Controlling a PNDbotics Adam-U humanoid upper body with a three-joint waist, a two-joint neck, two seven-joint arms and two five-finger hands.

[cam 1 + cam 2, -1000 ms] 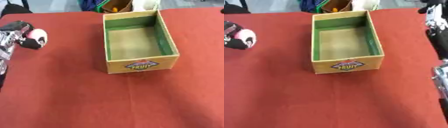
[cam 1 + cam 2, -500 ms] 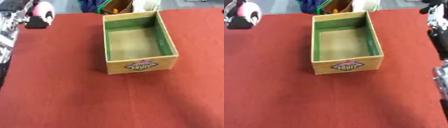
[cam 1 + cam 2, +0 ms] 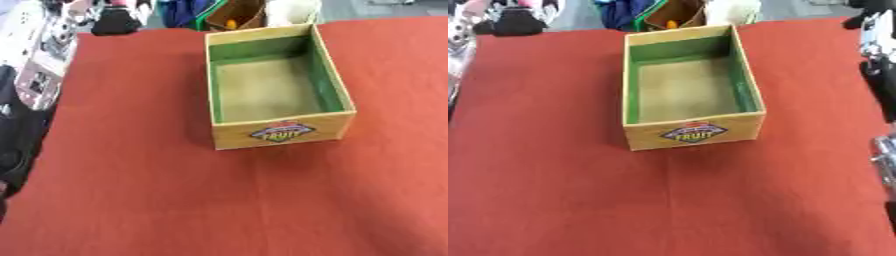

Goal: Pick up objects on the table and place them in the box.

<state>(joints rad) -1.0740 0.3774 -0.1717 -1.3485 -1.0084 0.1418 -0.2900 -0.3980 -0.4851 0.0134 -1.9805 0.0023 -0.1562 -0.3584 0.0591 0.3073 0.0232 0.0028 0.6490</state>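
Near: bare red tablecloth. Midway: open box, green-lined, empty, a "FRUIT" label in front. At the right edge: right hand, finger state impossible to tell. Farthest, top left: left hand curled round a pink-and-black object, raised.

The box stands on the table, near its far edge and a little right of the middle, with its label side toward the robot. The left hand is up at the far left corner, and its fingers are above the table edge, well apart from the box. The box lies to the right of these fingers and nearer to the robot. Behind the box, beyond the table, some bags stand.
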